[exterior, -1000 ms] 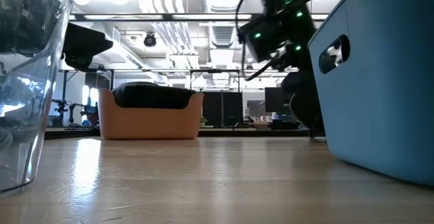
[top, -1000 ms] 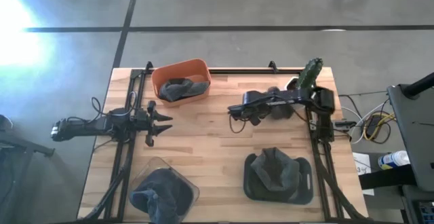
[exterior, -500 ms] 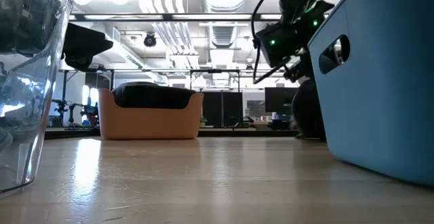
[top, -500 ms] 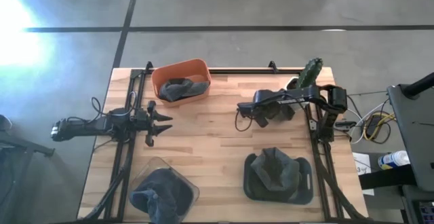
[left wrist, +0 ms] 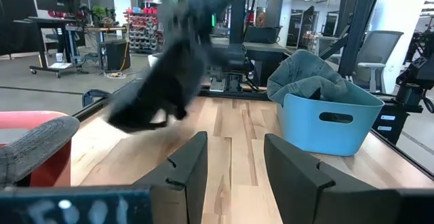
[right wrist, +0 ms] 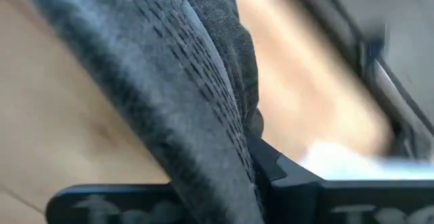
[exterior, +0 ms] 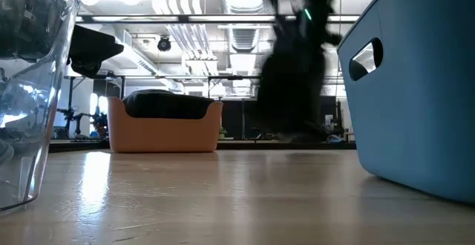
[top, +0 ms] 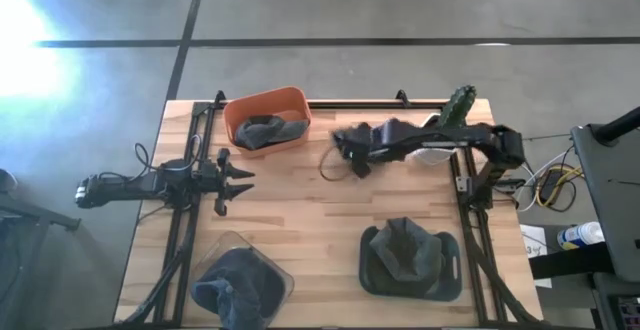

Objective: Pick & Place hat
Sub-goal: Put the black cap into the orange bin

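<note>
Over on the left, the left pincer (top: 240, 178) sits low above the wooden worktop (top: 300, 220), its two dark fingers (left wrist: 186, 173) spread apart with nothing between them. Behind it the orange bin (top: 266, 119) holds a grey bundle, and at the near edge a clear container (top: 240, 282) holds more dark cloth. Moving across to the middle, here is the hat (top: 385, 135): a dark charcoal woven-cloth piece, rows of stitching plain to see in the right wrist view (right wrist: 183, 108), soft and limp, dangling in the air above the back part of the worktop, between the orange bin and the green cactus-like plant (top: 458, 107). The left wrist view catches it as a dark drooping shape (left wrist: 163, 81), well clear of the wood; from table height it hangs as a blurred black mass (exterior: 289, 74). The right pincer (top: 352, 157) is clenched on the hat, the fabric draped over its finger. Further right and nearer, the blue bin (top: 410, 260) sits piled with grey-blue cloth.
</note>
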Action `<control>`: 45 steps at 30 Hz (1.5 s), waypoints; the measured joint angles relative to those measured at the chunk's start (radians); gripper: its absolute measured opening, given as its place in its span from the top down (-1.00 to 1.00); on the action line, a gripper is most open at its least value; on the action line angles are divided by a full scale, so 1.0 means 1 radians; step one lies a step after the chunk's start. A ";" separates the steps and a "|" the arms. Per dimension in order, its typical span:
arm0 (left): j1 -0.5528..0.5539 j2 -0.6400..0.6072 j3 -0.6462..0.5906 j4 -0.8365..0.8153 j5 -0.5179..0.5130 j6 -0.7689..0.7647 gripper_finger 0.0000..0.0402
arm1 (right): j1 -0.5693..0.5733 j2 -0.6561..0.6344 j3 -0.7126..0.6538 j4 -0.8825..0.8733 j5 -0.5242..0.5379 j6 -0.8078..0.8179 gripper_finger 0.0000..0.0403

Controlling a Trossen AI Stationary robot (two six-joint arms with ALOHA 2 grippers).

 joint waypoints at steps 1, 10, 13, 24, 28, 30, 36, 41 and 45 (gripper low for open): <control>0.000 0.000 0.000 0.000 0.000 0.000 0.30 | 0.005 -0.020 0.034 0.059 0.011 -0.045 0.95; 0.000 0.000 0.000 0.000 0.000 0.000 0.30 | 0.004 -0.081 0.265 0.600 0.036 -0.688 0.90; 0.000 0.000 0.000 0.000 0.000 0.000 0.30 | -0.010 -0.022 0.353 0.619 0.008 -0.782 0.90; 0.000 0.003 0.000 0.000 0.000 0.000 0.30 | -0.088 0.384 0.709 0.608 -0.128 -0.999 0.91; 0.000 0.003 0.000 0.000 0.000 0.000 0.30 | -0.104 0.508 0.858 0.537 -0.101 -1.070 0.91; 0.000 0.003 0.000 0.000 0.000 0.000 0.30 | -0.112 0.563 0.922 0.476 -0.131 -1.087 0.91; 0.000 0.003 0.000 0.000 0.000 0.000 0.30 | -0.128 0.639 0.907 0.469 -0.207 -1.101 0.91; 0.000 0.003 0.000 0.000 0.000 0.000 0.30 | -0.143 0.684 0.905 0.497 -0.178 -1.094 0.91; 0.000 0.003 0.000 0.000 0.000 0.000 0.30 | -0.141 0.697 0.904 0.548 -0.155 -1.073 0.91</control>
